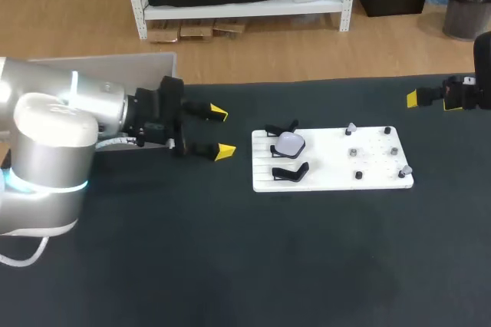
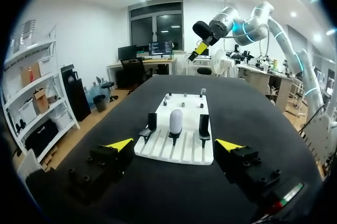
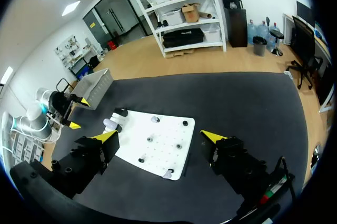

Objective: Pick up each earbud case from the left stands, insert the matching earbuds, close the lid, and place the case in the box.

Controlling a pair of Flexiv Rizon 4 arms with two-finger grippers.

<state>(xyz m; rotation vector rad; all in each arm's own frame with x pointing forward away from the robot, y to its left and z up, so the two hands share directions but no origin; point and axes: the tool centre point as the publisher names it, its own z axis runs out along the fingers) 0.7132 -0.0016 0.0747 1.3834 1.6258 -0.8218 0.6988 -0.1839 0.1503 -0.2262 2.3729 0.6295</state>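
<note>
Our left gripper [image 1: 222, 133] hangs over the black table [image 1: 230, 265] just short of the white board [image 1: 330, 177], its fingers spread wide with nothing between them; the grey box [image 1: 146, 62] sits behind its arm. The pale earbud case [image 1: 290, 143] rests on the middle of three black stands [image 1: 290, 173] at the board's end nearest that gripper. Our right gripper [image 3: 159, 135] is well apart, off past the board's other end, just as wide and empty.

Left arm [image 1: 54, 143] stretched level, jaws wide apart, right arm [image 1: 482, 74] at far right, jaws also apart
</note>
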